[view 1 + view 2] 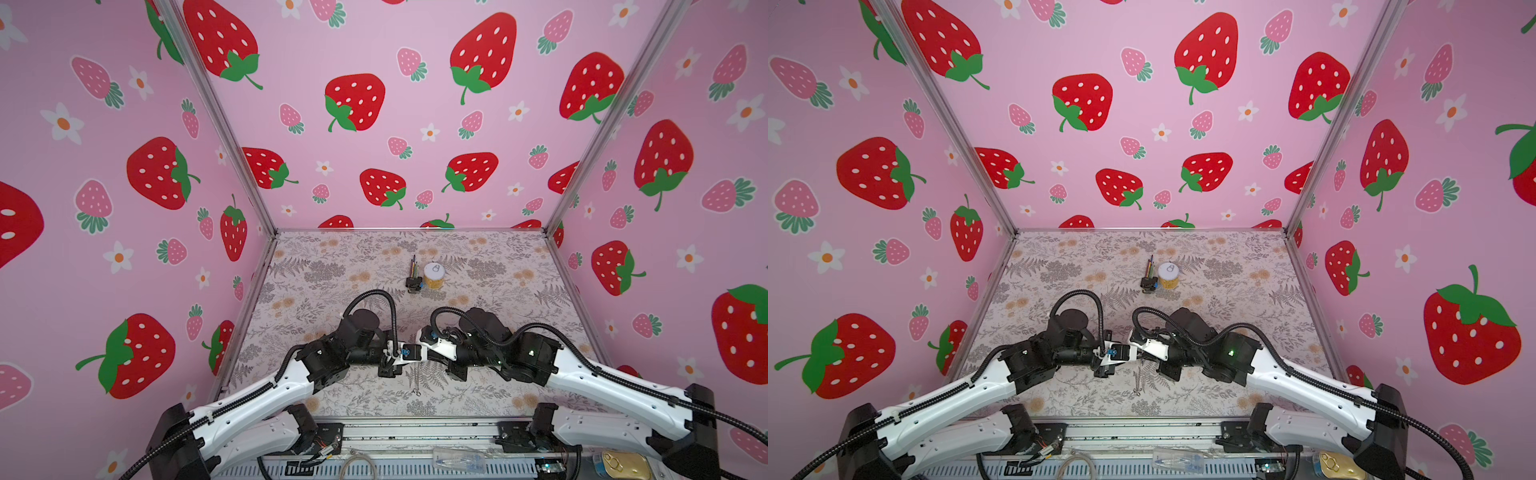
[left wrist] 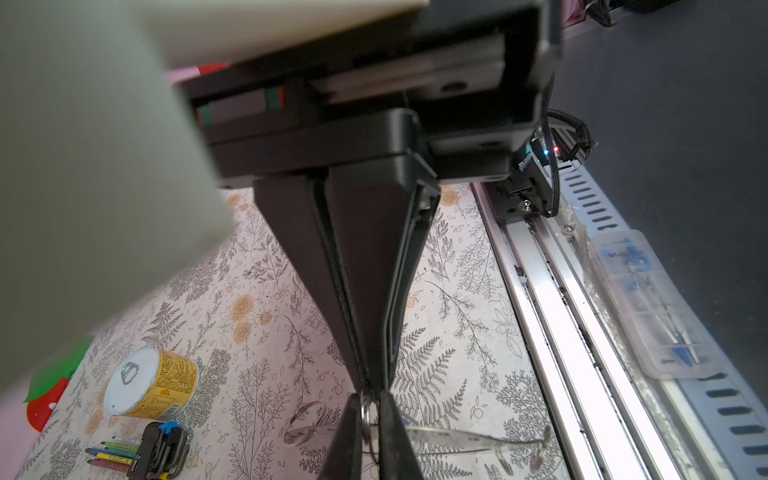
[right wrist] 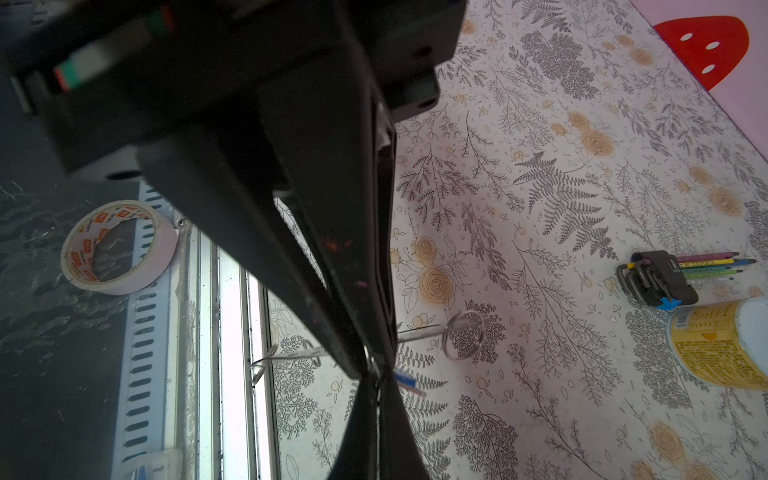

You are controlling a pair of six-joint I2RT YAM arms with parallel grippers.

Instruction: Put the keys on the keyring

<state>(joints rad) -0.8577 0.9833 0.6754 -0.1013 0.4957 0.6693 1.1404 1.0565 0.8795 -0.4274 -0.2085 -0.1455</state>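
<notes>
Left wrist cam: R gripper (image 3: 376, 363) clamps ring (image 2: 366, 415), my L gripper (image 2: 371, 382) clamps blue key (image 3: 407, 381) just beside ring. Threading step; next needs key hole onto ring end.

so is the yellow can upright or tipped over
upright: in both top views the yellow can stands on its base, with its white pull-tab lid facing up

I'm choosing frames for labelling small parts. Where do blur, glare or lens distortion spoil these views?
Left wrist view: a pale grey-white shape close to the lens is pure blur, and the silver aluminium rail glares white. Right wrist view: the same rail glares, leaving the right claw nearly black. Both top views: the wide-angle lens splays the grey metal corner posts.
</notes>
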